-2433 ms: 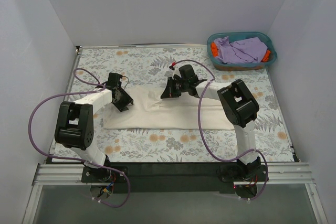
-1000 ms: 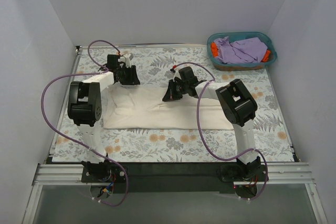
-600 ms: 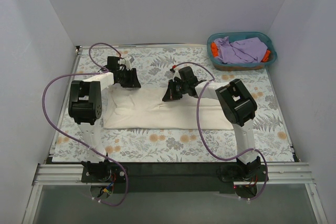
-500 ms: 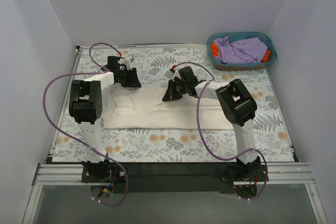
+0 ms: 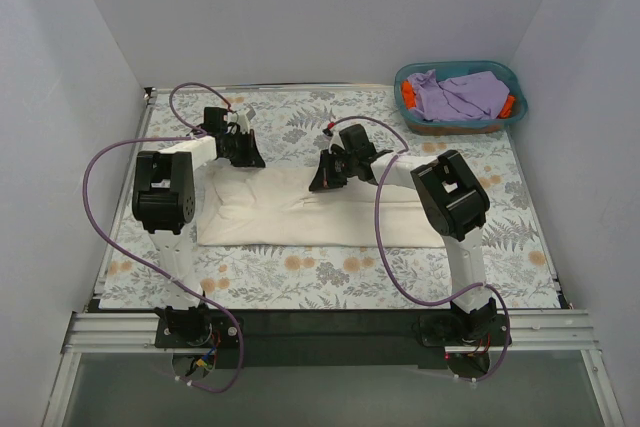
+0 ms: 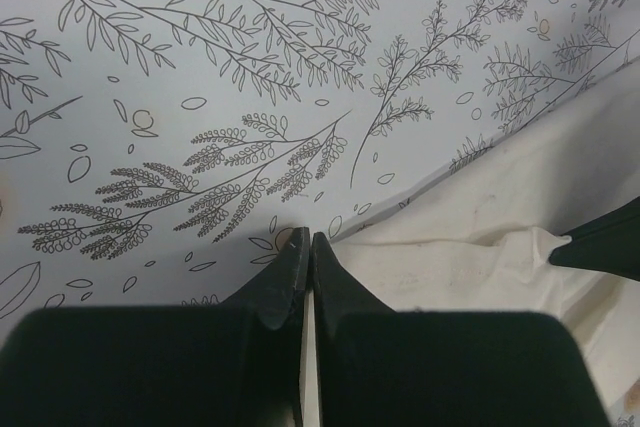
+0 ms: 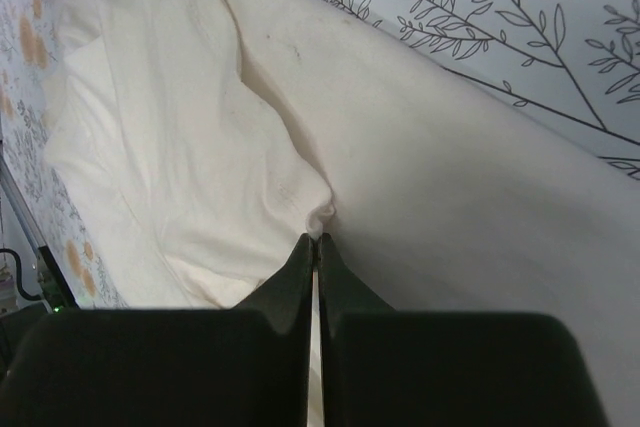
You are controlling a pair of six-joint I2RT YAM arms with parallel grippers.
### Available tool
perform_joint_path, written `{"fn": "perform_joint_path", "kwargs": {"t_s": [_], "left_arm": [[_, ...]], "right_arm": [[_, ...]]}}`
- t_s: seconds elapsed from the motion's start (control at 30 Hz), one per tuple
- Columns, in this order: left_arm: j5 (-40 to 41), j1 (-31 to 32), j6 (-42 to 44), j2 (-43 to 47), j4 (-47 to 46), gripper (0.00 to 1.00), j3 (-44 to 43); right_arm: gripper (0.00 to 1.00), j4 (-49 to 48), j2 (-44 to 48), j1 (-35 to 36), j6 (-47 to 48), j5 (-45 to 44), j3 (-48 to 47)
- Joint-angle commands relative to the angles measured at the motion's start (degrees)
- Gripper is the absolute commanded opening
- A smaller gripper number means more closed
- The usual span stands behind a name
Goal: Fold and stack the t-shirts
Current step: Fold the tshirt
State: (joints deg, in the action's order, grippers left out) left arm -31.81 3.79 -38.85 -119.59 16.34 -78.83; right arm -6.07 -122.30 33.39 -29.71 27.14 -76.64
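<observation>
A fold of the cream t-shirt [image 5: 300, 215] is pinched by the right gripper [image 7: 316, 238]. The left gripper [image 6: 306, 238] is closed on its edge.

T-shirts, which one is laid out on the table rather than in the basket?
The cream t-shirt, spread flat on the floral table. The lavender t-shirt and the orange garment are bunched in the teal basket.

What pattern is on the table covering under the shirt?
White table covering printed with grey fern sprigs and orange blooms; clearest in the left wrist view.
</observation>
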Motion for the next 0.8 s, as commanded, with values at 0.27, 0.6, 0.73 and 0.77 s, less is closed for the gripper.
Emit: {"fn": "perform_joint_path", "kwargs": {"t_s": [0.27,0.6,0.73,0.77], "left_arm": [[-1.8,-2.5,-1.9,7.4,-1.4,0.0,-0.4],[-2.6,-3.4,-3.4,13.5,-3.6,0.0,4.8],[-2.4,-3.4,-4.0,15.5,-4.2,0.0,7.1],[-2.4,-3.4,-4.2,16.2,-4.2,0.0,7.5]], "right_arm": [[0.01,2.6,1.2,-0.2,3.1,-0.9,-4.8],[0.01,5.4,3.8,0.3,6.7,-2.4,-5.1],[0.01,5.7,5.1,0.5,8.0,-2.4,-4.5],[0.01,5.8,5.4,0.5,8.4,-2.0,-4.5]]}}
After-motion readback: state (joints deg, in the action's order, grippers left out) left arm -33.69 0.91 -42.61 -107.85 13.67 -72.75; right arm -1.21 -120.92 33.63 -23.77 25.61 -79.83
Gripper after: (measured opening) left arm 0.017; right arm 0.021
